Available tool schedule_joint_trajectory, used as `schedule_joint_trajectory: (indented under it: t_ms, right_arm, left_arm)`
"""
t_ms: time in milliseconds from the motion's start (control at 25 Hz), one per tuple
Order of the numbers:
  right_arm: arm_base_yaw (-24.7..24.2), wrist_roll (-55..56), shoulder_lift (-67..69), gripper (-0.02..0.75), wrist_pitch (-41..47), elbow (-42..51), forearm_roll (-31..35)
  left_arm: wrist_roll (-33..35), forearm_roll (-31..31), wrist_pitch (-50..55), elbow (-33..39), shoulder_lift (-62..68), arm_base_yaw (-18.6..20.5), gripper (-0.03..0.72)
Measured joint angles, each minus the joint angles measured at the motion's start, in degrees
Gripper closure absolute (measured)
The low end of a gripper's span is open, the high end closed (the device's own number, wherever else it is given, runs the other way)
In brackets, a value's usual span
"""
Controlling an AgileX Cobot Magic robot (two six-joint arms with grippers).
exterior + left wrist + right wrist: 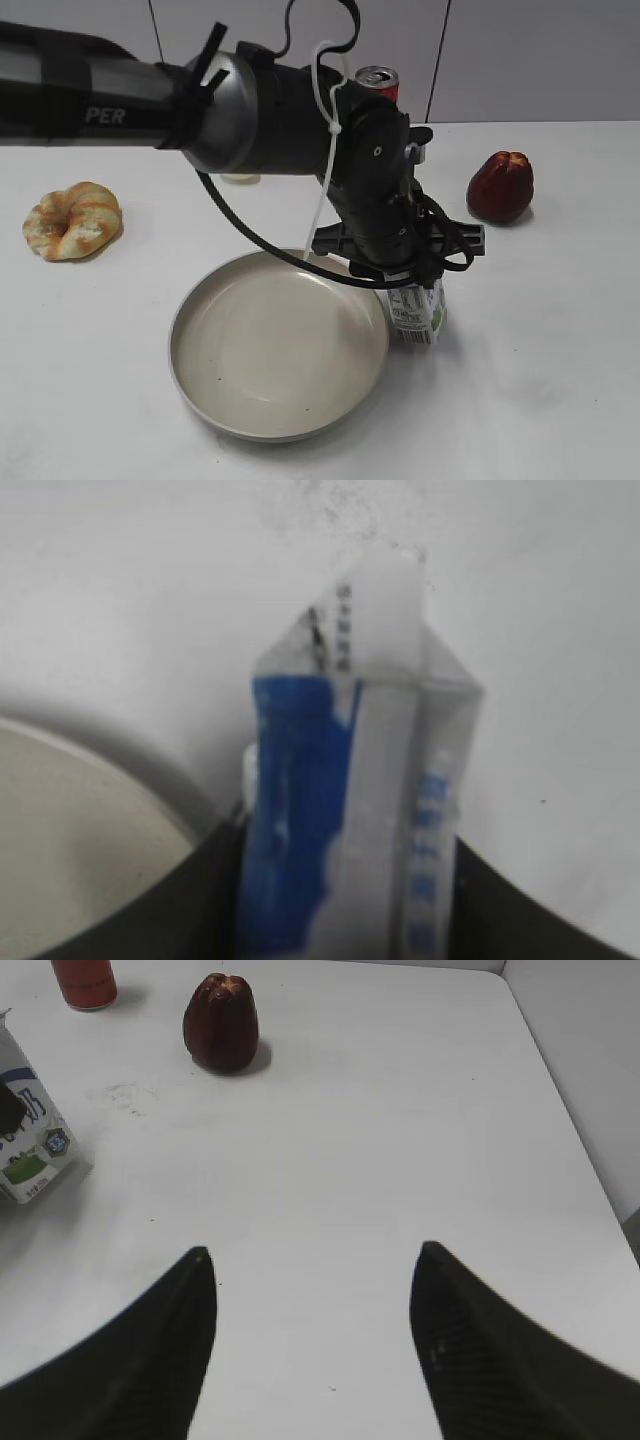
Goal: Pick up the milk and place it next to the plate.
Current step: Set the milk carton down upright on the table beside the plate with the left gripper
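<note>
The plate (278, 345) lies bare; the milk (418, 313) stands at its 3 o'clock, clamped by the down-reaching left gripper (405, 285). The right gripper (315, 1260) gapes wide.

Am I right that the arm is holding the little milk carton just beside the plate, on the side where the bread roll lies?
Not quite. The left gripper does hold the milk just beside the plate, but on the side toward the dark red fruit, not the bread roll, which lies on the opposite side. The exterior view shows this.
</note>
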Motion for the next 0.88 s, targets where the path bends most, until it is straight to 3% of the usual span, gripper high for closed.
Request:
schedule_joint_trajectory:
  t_ms: [240, 560, 880]
  right_arm:
    - [0.0, 0.0, 0.0, 0.272, 0.0, 0.0, 0.0]
    - [0.0, 0.0, 0.0, 0.272, 0.0, 0.0, 0.0]
    - [0.0, 0.0, 0.0, 0.272, 0.0, 0.0, 0.0]
  left_arm:
    - [0.0, -0.5, -1.1, 0.0, 0.1, 0.0, 0.320]
    - [0.0, -3.5, -1.9, -0.1, -0.3, -0.1, 0.052]
    - [1.4, -3.5, -1.8, -0.1, -10.2, 3.2, 0.026]
